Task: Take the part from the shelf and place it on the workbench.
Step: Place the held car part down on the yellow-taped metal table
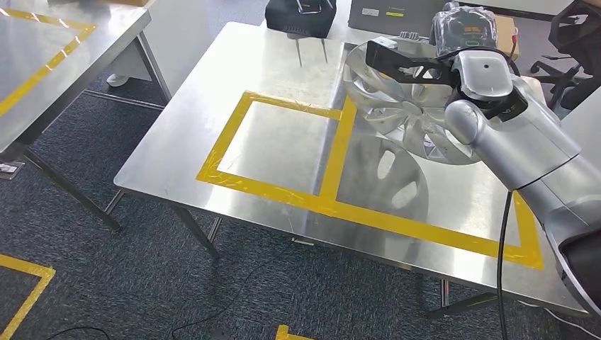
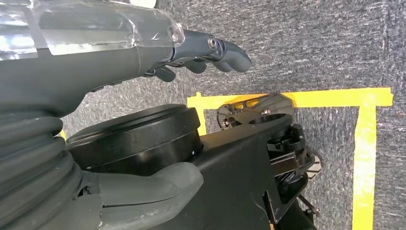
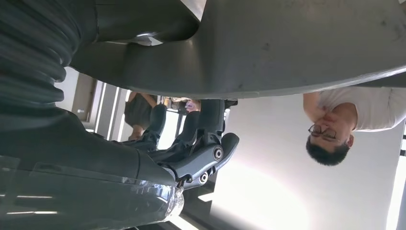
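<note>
The part (image 1: 400, 106) is a silver wheel cover, round and glossy, with curved spokes and long openings between them. It stands tilted on its edge over the far right of the steel workbench (image 1: 276, 142), above the right yellow-taped square (image 1: 432, 230), its reflection on the metal below. The right hand (image 1: 404, 64) holds it by the upper rim, dark fingers (image 3: 206, 124) hooked against the grey surface. The left hand (image 2: 191, 55) hangs over carpet, fingers loosely extended, holding nothing.

Dark grey carpet (image 1: 142, 283) everywhere with yellow floor tape (image 1: 28, 294) in spots. Shiny steel bench (image 1: 283, 142) has yellow tape rectangles (image 1: 333, 152) on it, second steel table (image 1: 42, 64) sits off left, black office chair (image 1: 567, 64) far right.
</note>
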Action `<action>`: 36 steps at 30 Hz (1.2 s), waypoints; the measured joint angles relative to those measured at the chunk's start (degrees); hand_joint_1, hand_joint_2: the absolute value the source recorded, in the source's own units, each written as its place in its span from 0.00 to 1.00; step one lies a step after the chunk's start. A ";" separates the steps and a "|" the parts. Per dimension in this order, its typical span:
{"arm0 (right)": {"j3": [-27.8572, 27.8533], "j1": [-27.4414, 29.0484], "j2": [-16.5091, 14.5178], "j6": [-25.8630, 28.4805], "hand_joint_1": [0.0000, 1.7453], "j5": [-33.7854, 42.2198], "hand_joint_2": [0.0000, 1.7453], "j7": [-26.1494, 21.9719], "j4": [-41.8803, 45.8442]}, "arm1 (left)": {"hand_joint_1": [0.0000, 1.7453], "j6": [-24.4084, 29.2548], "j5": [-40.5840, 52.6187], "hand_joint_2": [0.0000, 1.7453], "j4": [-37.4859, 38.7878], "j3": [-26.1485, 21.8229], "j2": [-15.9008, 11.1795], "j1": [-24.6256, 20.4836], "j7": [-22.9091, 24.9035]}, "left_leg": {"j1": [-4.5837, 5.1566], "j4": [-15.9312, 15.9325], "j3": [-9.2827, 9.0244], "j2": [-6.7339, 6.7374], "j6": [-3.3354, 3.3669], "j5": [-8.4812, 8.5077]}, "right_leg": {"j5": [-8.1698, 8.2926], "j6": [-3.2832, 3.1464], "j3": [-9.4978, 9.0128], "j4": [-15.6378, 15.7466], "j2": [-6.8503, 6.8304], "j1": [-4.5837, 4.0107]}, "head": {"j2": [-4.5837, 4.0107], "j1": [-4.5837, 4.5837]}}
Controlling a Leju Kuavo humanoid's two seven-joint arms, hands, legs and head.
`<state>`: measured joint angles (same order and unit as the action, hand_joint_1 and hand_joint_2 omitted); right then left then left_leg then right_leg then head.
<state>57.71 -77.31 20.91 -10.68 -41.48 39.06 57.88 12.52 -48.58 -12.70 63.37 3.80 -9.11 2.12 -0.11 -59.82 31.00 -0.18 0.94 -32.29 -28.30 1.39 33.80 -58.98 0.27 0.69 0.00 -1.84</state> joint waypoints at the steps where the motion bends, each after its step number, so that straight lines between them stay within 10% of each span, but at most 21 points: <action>1: 0.01 -0.01 0.03 0.16 1.00 -0.25 1.00 0.08 -0.05 | 0.00 0.00 0.02 1.00 0.00 0.02 0.00 0.00 0.00 | 0.00 0.00 0.00 -0.01 0.00 0.00 | 0.00 0.00 0.00 0.00 0.00 0.00 | 0.00 -0.01; 10: -3.13 1.41 2.04 10.17 1.00 -15.58 1.00 0.96 2.02 | 0.00 0.35 0.80 1.00 0.00 0.62 0.02 0.01 0.60 | 0.02 -0.03 0.02 -0.46 0.01 0.01 | 0.00 0.00 -0.01 0.01 -0.26 0.00 | 0.00 -0.01; 36: -15.64 3.38 -0.12 -9.94 1.00 -10.03 1.00 1.05 2.46 | 0.00 -0.09 1.11 1.00 0.00 0.86 0.04 -0.20 -0.22 | 0.01 0.01 0.01 0.32 0.04 0.02 | -0.01 0.00 -0.02 0.00 -0.12 0.00 | 0.00 0.00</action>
<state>42.07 -73.92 20.79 -20.62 -51.52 40.11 60.34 12.44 -47.47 -12.70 64.24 3.84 -9.31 1.90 -0.10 -59.81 31.02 0.14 0.98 -32.26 -28.31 1.39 33.78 -58.98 0.15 0.69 0.00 -1.84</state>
